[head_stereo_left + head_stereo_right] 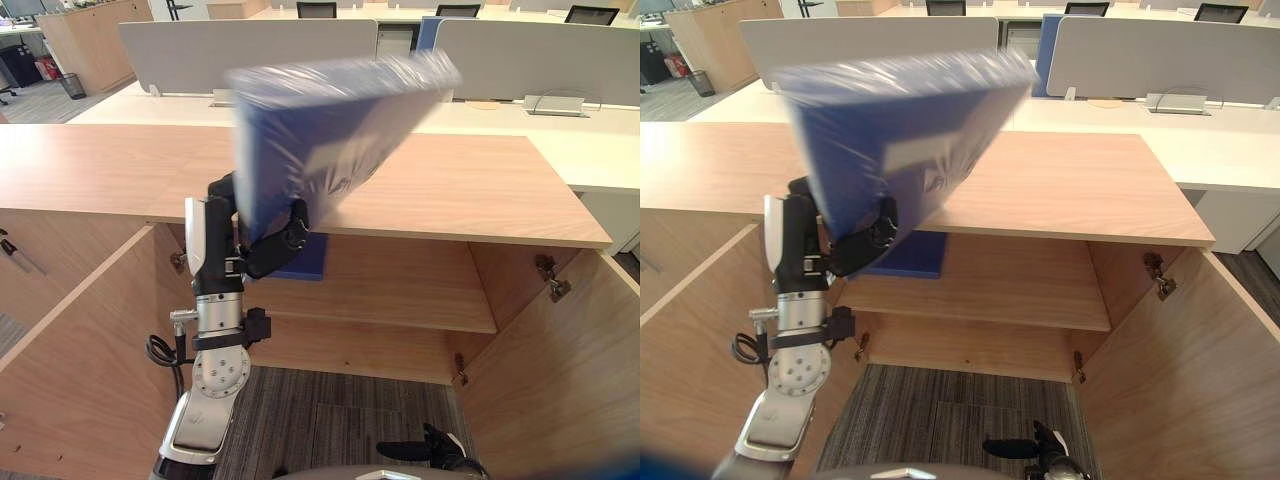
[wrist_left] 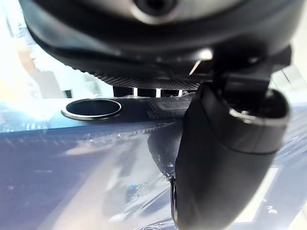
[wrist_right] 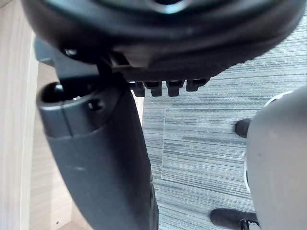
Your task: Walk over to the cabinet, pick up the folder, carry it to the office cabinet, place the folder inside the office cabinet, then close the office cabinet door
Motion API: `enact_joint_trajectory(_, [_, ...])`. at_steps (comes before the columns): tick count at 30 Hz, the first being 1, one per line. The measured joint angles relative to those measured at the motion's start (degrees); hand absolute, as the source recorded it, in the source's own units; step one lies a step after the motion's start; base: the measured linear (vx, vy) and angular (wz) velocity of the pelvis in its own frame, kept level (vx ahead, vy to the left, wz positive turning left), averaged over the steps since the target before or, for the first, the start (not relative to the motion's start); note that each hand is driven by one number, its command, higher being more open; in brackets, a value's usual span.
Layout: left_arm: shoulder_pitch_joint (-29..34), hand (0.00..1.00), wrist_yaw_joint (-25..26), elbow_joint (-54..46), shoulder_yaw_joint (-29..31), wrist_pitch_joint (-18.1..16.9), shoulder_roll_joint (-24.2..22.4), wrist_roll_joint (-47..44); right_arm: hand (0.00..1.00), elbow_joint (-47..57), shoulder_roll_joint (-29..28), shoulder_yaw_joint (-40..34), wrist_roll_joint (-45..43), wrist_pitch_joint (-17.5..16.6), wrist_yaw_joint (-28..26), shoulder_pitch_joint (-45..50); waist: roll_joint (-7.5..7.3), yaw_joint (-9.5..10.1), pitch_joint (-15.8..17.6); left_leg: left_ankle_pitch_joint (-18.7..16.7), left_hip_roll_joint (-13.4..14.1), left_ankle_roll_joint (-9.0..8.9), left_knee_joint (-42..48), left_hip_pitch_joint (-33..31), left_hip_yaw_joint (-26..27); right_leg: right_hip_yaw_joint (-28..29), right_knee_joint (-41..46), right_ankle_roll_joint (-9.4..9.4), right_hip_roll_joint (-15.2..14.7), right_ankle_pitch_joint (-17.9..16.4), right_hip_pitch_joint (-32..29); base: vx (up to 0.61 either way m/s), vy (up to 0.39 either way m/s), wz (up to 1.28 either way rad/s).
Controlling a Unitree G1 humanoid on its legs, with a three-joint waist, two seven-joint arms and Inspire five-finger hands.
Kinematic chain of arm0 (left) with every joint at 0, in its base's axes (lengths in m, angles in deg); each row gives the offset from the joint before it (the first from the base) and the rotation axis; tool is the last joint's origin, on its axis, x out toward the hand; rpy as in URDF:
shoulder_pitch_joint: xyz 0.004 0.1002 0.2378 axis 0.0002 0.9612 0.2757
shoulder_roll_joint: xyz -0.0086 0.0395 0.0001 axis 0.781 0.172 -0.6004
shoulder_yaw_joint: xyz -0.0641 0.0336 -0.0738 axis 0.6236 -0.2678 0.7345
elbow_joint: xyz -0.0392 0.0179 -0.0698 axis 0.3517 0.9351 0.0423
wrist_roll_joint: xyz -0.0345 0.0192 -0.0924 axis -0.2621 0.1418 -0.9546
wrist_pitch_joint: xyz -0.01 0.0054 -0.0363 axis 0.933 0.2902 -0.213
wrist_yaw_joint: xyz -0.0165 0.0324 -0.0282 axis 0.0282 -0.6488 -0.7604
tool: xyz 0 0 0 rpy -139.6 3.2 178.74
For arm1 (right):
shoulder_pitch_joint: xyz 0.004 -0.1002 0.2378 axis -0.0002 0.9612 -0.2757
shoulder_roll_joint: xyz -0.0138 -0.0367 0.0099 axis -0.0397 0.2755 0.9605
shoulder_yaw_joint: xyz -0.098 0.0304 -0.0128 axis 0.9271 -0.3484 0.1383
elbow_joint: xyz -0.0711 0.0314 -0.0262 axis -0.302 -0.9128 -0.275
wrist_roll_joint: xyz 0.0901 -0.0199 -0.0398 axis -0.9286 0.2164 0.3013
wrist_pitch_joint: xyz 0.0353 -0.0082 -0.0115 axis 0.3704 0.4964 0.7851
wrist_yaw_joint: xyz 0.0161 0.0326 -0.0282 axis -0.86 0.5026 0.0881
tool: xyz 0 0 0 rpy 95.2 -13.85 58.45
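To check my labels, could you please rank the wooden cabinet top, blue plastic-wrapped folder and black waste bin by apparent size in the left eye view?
1. wooden cabinet top
2. blue plastic-wrapped folder, nearer the camera, so flattered
3. black waste bin, far off

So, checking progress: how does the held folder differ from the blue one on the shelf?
The held folder is raised, tilted, in the left hand; the shelf folder lies flat on the cabinet shelf. The held folder shows nearly whole; the shelf folder is partly hidden. Both are blue.

Head stereo above cabinet point(image 1: 450, 190), wrists close
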Motion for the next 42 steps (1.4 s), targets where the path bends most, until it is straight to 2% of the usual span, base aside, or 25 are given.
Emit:
enact_joint_trajectory(3, [3.54, 0.0, -2.69, -0.86, 1.83, -0.62, -3.04, -12.14, 1.0, 1.63, -0.03, 0.09, -1.33, 0.26, -0.58, 0.85, -0.41, 0.16, -0.46, 0.0, 0.02, 0.0, 0.01, -0.46, 0.0, 0.03, 0.06, 0.0, 0.02, 0.0, -0.52, 0.0, 0.0, 0.0])
enact_joint_trajectory(5, [7.43, 0.0, -3.96, -1.83, 4.12, -1.01, -6.12, -19.46, 1.0, 10.36, -0.53, 0.22, -2.27, 0.99, -0.88, 5.4, -0.77, 0.28, -0.65, 0.01, 0.04, 0.01, 0.02, -0.98, -0.01, 0.04, 0.17, 0.0, 0.06, 0.0, -1.0, 0.0, 0.0, 0.0])
enact_joint_trajectory(6, [10.47, 0.0, -4.14, -3.06, 6.07, -1.01, -8.04, -23.86, 1.0, 18.79, -1.15, 0.19, -2.61, 1.33, -0.84, 9.49, -1.0, -0.02, -0.62, 0.01, 0.04, 0.01, 0.03, -1.01, 0.04, 0.07, 0.24, 0.0, 0.05, 0.0, -1.07, 0.0, 0.0, 0.0])
enact_joint_trajectory(8, [12.43, 0.0, -4.27, -3.85, 7.2, -1.01, -9.22, -27.47, 1.0, 27.76, -1.79, -0.1, -4.99, 1.55, -0.49, 13.28, -1.18, -0.19, -0.63, 0.01, 0.04, 0.01, 0.03, -1.0, 0.06, 0.08, 0.3, 0.0, 0.03, 0.0, -1.11, 0.0, 0.0, 0.0])
enact_joint_trajectory(9, [14.24, 0.0, -4.27, -5.08, 8.0, -1.03, -10.24, -29.63, 1.0, 37.3, -3.16, -1.72, -6.93, 1.71, -0.04, 16.25, -1.31, -0.35, -0.58, 0.01, 0.07, 0.01, 0.04, -0.92, 0.18, 0.22, 0.46, 0.0, 0.0, 0.0, -1.19, 0.0, 0.0, 0.0])
enact_joint_trajectory(10, [14.56, 0.0, -4.3, -5.34, 8.06, -1.03, -10.35, -30.15, 1.0, 39.28, -3.58, -2.09, -7.19, 1.7, 0.28, 16.72, -1.35, -0.36, -0.58, 0.0, 0.08, 0.01, 0.04, -0.87, 0.22, 0.26, 0.49, 0.0, -0.01, 0.0, -1.18, -0.03, 0.022, -0.06])
enact_joint_trajectory(12, [17.58, 0.0, -5.4, -7.26, 7.87, -1.18, -10.71, -33.36, 1.0, 53.18, -6.58, -4.21, -9.38, 0.68, 3.91, 18.89, -1.56, -0.61, -0.67, -0.2, 0.2, 0.26, 0.03, -0.29, 0.91, 0.87, 0.84, 0.01, -0.05, -0.01, -1.21, -0.05, 0.032, -0.12])
enact_joint_trajectory(15, [19.79, 0.0, -6.85, -8.1, 6.29, -1.72, -11.59, -35.29, 1.0, 67.55, -8.13, -4.54, -11.27, -1.51, 8.38, 19.38, -1.61, -0.7, -0.72, -0.41, 0.27, 0.43, 0.02, 0.11, 1.55, 1.54, 1.35, 0.08, -0.13, -0.07, -1.41, -0.05, 0.027, -0.13])
enact_joint_trajectory(19, [20.55, 0.0, -8.3, -8.09, 5.2, -1.68, -11.9, -35.85, 1.0, 79.91, -8.19, -5.45, -11.09, -3.66, 12.15, 19.24, -1.89, -0.69, -1.1, -0.39, 0.36, 0.43, 0.03, -0.06, 1.72, 1.76, 1.67, 0.21, -0.11, -0.15, -1.92, -0.03, 0.015, -0.03])
enact_joint_trajectory(21, [20.55, 0.0, -9.36, -8.09, 5.25, -1.67, -11.86, -36.73, 1.0, 85.93, -8.16, -6.36, -7.55, -4.29, 14.55, 18.76, -1.84, -0.7, -1.27, -0.4, 0.33, 0.4, 0.04, -0.17, 1.74, 1.8, 1.64, 0.25, -0.1, -0.18, -2.05, 0.0, 0.0, 0.0])
enact_joint_trajectory(26, [20.08, 0.0, -11.28, -7.98, 6.54, -1.4, -11.75, -36.93, 1.0, 90.16, -6.84, -6.81, -6.3, -5.49, 14.86, 12.92, -1.62, -1.15, -1.41, -0.46, 0.36, 0.33, 0.06, -0.48, 1.94, 2.05, 1.51, 0.27, -0.01, -0.18, -2.45, 0.0, 0.006, -0.01])
enact_joint_trajectory(30, [18.44, 0.0, -13.5, -7.08, 8.23, -1.39, -11.64, -36.52, 1.0, 90.17, -5.13, -5.37, -6.78, -6.12, 9.85, 6.23, -1.08, -0.93, -1.77, -0.45, 0.33, 0.34, 0.06, -0.78, 1.93, 2.1, 1.65, 0.31, -0.02, -0.15, -2.76, 0.0, 0.0, 0.0])
enact_joint_trajectory(34, [16.09, 0.0, -14.45, -6.29, 8.69, -1.41, -11.5, -35.62, 1.0, 90.13, -1.01, -3.27, -6.87, -6.33, 5.04, 0.27, -1.06, -0.54, -1.78, -0.44, 0.29, 0.35, 0.07, -0.47, 1.64, 1.93, 1.71, 0.32, -0.03, -0.15, -2.14, 0.0, 0.012, 0.03])
enact_joint_trajectory(42, [14.5, 0.0, -16.88, -5.96, 7.88, -1.47, -8.09, -30.27, 1.0, 86.0, 4.31, -0.93, -11.52, -6.58, 0.44, -7.94, -1.05, -0.11, -1.8, -0.31, 0.16, 0.52, 0.06, -0.18, 1.4, 1.73, 1.76, 0.46, -0.13, -0.23, -1.85, 0.0, 0.002, 0.01])
